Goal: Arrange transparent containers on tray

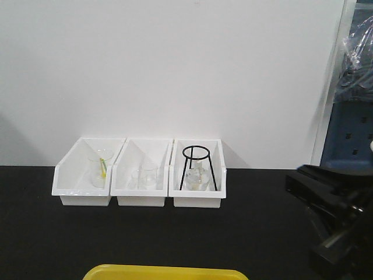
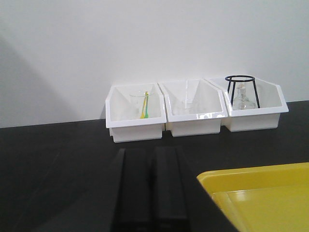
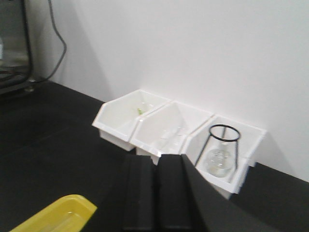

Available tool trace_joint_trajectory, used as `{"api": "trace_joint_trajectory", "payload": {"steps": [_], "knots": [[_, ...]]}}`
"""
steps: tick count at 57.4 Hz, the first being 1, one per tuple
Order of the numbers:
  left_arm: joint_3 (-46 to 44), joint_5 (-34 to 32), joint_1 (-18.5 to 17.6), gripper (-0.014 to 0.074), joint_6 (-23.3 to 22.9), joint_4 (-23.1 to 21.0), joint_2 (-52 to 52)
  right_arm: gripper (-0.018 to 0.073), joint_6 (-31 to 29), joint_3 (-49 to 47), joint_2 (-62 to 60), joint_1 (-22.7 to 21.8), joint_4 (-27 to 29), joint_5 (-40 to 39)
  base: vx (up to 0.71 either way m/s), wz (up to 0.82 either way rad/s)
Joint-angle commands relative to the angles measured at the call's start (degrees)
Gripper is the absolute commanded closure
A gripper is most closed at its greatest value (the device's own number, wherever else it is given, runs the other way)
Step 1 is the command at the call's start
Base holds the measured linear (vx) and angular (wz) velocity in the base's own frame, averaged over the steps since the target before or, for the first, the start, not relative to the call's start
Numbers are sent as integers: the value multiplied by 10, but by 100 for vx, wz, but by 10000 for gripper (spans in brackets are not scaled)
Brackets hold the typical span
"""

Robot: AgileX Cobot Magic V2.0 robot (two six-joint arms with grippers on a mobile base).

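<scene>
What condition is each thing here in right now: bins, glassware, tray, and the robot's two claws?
Left bin: holds a clear beaker with something yellow-green inside.
Middle bin: holds clear beakers.
Right bin: holds a flask under a black ring stand.
Yellow tray: nothing on the visible part.
Left gripper: shut, empty.
Right gripper: shut, empty.

Three white bins (image 1: pixel 141 175), black stand (image 1: pixel 197 168)

Left gripper (image 2: pixel 150 186): fingers pressed together, no gap, nothing held, hovering low. Right gripper (image 3: pixel 157 193): same, fingers closed flush, empty. Right arm (image 1: pixel 335 213) sits at frame's right edge.
</scene>
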Motion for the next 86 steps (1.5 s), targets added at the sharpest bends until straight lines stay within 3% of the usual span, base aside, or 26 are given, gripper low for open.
{"api": "trace_joint_trajectory", "payload": {"steps": [1, 8, 12, 19, 25, 35, 39, 86], "knots": [[19, -42, -1, 603, -1, -3, -2, 572, 118, 45, -59, -8, -129, -106, 0, 0], [19, -42, -1, 603, -1, -3, -2, 572, 273, 152, -156, -61, -285, -157, 0, 0], [19, -42, -1, 603, -1, -3, -2, 572, 365, 222, -230, -133, -368, -137, 0, 0], [19, -42, -1, 603, -1, -3, -2, 572, 429, 302, -321, -218, -446, -89, 0, 0], [19, -42, -1, 603, -1, -3, -2, 572, 458, 365, -393, -254, -480, -64, 0, 0], [19, -42, -1, 603, -1, -3, -1, 572, 461, 468, -495, -260, -500, -78, 0, 0], [19, -42, -1, 603, -1, -3, -2, 572, 463, 462, -484, -259, -494, -35, 0, 0], [19, -42, -1, 603, -1, -3, -1, 571, 461, 463, -483, -260, -493, -34, 0, 0]]}}
